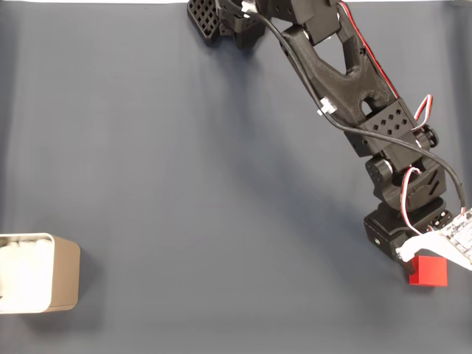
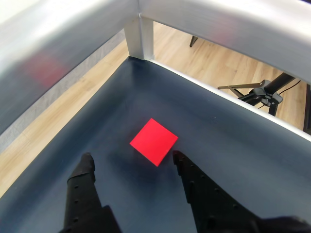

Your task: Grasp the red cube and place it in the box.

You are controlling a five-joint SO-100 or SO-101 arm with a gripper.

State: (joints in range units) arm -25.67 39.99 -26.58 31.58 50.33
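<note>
A black robot arm (image 1: 346, 66) reaches diagonally across a dark blue-grey table (image 1: 184, 184) in the fixed view, its wrist lowered at the right edge directly over the red cube (image 1: 428, 271), which rests on the table surface near the lower right corner. In the wrist view, the gripper (image 2: 131, 159) stands with its two black fingers (image 2: 83, 177) spread wide apart, holding nothing; the red cube (image 2: 153, 141) lies on the mat just ahead of the fingertips and slightly toward the right-hand finger in that view, one of its corners close to that tip, though contact cannot be confirmed. The cube sits turned diagonally to the fingers, not yet between them. The box (image 1: 37, 273), beige with a white interior, stands at the lower left edge of the fixed view, well apart from cube and gripper, at the far side of the table.
</note>
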